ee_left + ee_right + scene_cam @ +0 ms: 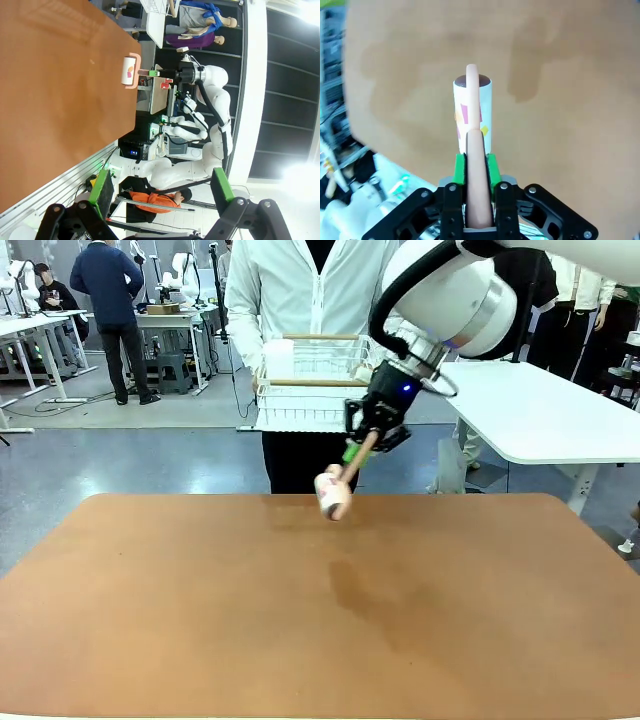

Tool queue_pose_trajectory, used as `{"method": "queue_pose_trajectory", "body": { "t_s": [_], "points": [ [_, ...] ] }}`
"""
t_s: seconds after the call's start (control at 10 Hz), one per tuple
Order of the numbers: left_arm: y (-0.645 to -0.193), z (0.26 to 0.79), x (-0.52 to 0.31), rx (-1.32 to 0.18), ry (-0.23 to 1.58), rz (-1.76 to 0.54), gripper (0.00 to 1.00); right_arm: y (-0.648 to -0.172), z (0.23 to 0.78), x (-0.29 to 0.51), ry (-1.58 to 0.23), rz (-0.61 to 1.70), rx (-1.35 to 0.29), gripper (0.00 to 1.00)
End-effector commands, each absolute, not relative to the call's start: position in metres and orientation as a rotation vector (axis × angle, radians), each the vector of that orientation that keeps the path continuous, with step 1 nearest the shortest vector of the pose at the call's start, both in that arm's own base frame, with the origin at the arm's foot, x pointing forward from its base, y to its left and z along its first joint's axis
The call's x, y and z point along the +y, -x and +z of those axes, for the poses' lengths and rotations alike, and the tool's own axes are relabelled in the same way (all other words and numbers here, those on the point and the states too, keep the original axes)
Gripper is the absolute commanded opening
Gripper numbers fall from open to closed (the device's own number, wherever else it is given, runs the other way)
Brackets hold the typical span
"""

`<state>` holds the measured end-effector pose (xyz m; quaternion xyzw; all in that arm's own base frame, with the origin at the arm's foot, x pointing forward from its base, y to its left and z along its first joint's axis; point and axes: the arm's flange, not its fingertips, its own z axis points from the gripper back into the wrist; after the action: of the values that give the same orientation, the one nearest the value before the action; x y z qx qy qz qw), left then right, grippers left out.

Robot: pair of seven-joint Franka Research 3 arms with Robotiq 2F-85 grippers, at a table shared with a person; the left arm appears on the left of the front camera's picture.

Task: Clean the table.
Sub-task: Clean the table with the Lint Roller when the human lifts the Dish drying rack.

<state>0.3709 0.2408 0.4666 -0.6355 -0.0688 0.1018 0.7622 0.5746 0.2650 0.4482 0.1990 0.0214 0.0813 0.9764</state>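
R wrist: fingers (460, 169) pinch lint roller (484, 111).

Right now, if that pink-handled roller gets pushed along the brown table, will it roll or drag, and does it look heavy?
The roller has a round drum, so it would probably roll. Its handle looks straight in the right tool's pinch, so likely stiff. Held by one end, it seems light.

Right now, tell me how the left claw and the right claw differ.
The right claw is shut on the pink handle of the lint roller; the left claw stands open, holding nothing. The right claw reaches out by the far edge of the table; the left claw sits off beyond the table's side. Both are black with green pads.
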Motion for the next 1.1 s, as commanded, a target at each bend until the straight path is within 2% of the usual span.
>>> {"method": "queue_pose_trajectory", "body": {
  "t_s": [0.0, 0.3, 0.7, 1.0],
  "points": [
    [-0.368, 0.468, 0.242, -0.155, 1.386, 0.222, 1.0, -0.556, 0.481, 0.226, -0.185, 0.109, 0.001, 0.21],
    [-0.368, 0.468, 0.242, -0.155, 1.386, 0.222, 1.0, -0.546, 0.497, 0.139, -0.016, 0.112, -0.009, 0.21],
    [-0.368, 0.468, 0.242, -0.155, 1.386, 0.222, 1.0, -0.523, 0.498, 0.05, -0.008, 0.086, -0.002, 0.21],
    [-0.368, 0.468, 0.242, -0.155, 1.386, 0.222, 1.0, -0.521, 0.491, 0.044, -0.106, 0.094, 0.004, 0.21]
  ]
}}
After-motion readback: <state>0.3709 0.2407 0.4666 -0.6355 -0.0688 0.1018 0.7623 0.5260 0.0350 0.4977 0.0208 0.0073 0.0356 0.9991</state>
